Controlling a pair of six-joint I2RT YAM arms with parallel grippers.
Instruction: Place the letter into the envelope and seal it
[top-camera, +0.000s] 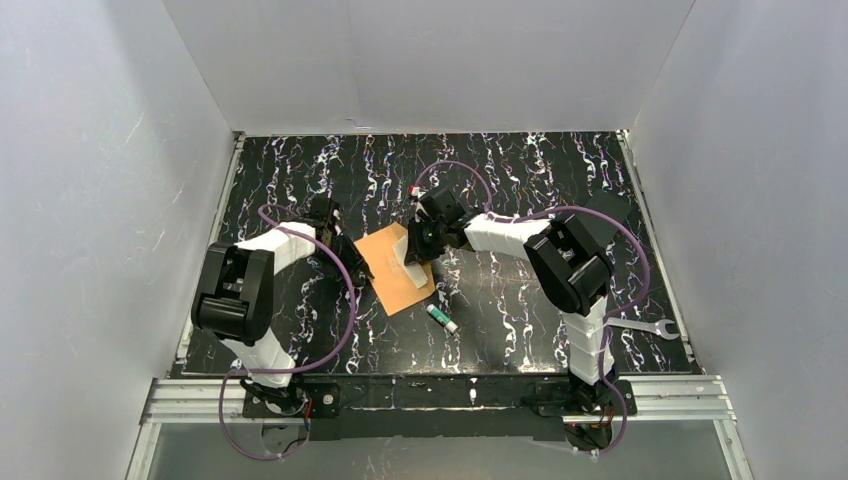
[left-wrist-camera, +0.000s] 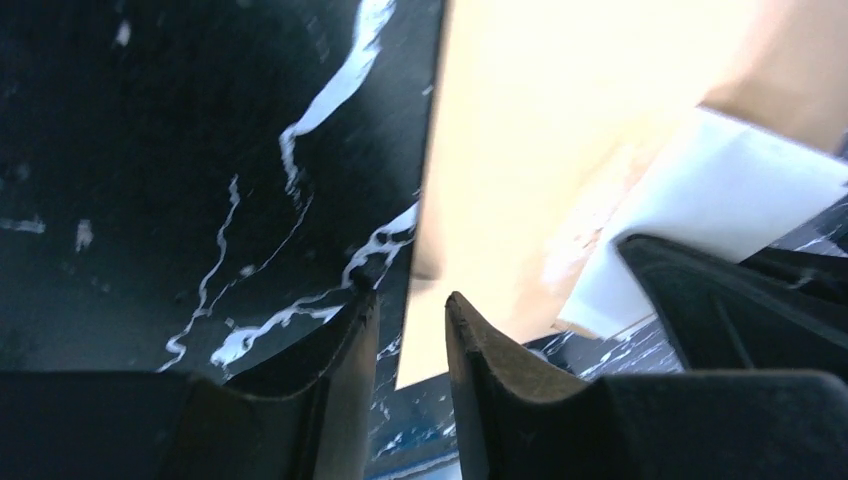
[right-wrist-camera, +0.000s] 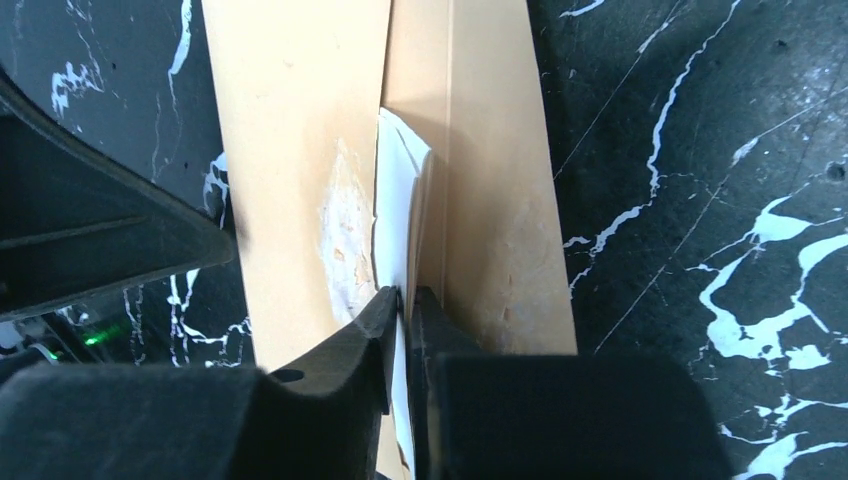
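- While the right hand (right-wrist-camera: 403, 300) clamps the letter (right-wrist-camera: 400, 210), the sheet is only partly inside the envelope (right-wrist-camera: 290, 150).
- Jaws apart, the left hand (left-wrist-camera: 412, 310) sits at its edge.
- Sealing is not yet done.

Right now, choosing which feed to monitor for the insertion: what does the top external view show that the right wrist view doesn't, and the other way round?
Only top external: the glue stick lying beside the envelope, and the wrench near the right edge of the table. Only right wrist: the right gripper shut on the edge of the folded letter, plus a scuffed patch on the envelope. Both: the envelope, the folded letter lying on it, and the black marbled table.
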